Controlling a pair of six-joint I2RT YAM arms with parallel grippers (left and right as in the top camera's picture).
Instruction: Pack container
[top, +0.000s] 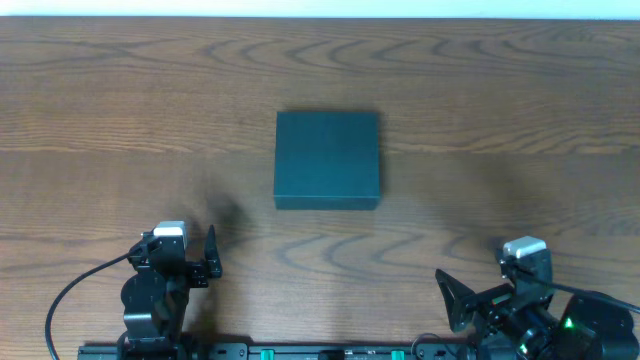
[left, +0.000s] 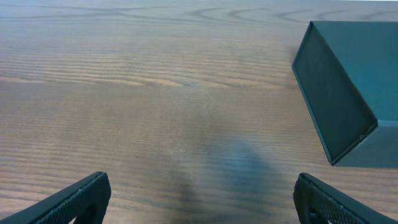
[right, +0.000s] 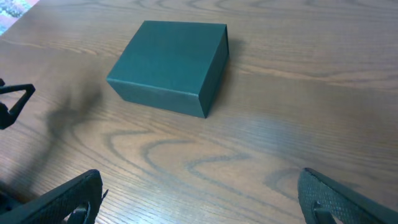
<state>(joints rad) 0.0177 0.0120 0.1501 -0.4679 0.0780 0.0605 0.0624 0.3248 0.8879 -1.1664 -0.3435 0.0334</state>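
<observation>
The container (top: 327, 159) is a dark teal-green square box with its lid shut, in the middle of the wooden table. It shows at the right edge of the left wrist view (left: 348, 93) and at the upper middle of the right wrist view (right: 171, 65). My left gripper (left: 202, 205) is open and empty near the front left (top: 185, 262), well short of the box. My right gripper (right: 202, 199) is open and empty at the front right (top: 500, 290), also apart from the box. No snack packets are in view.
The wooden table (top: 120, 120) fills all views. A black cable (top: 75, 290) runs from the left arm toward the front edge. The left arm's finger (right: 12, 102) shows at the left edge of the right wrist view.
</observation>
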